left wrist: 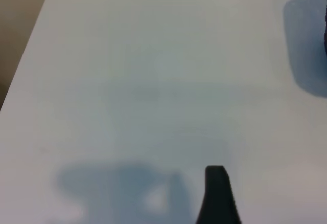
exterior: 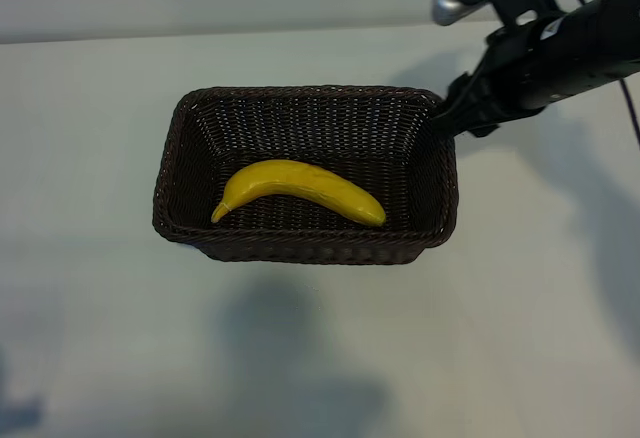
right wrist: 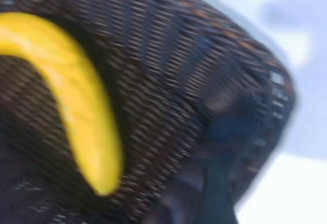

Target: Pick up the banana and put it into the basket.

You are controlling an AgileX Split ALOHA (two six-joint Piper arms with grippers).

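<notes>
Inside one basket [exterior: 300, 248] (brown wicker): one banana [exterior: 298, 189].

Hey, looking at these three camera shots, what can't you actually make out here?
- Right gripper: in the exterior view its dark fingers merge with the basket rim, so the fingertips can't be separated; the right wrist view is motion-blurred.
- Left gripper: only one dark fingertip shows in the left wrist view, the rest cut off by the edge; absent from the exterior view.
- Banana: one end cut off in the right wrist view.
</notes>
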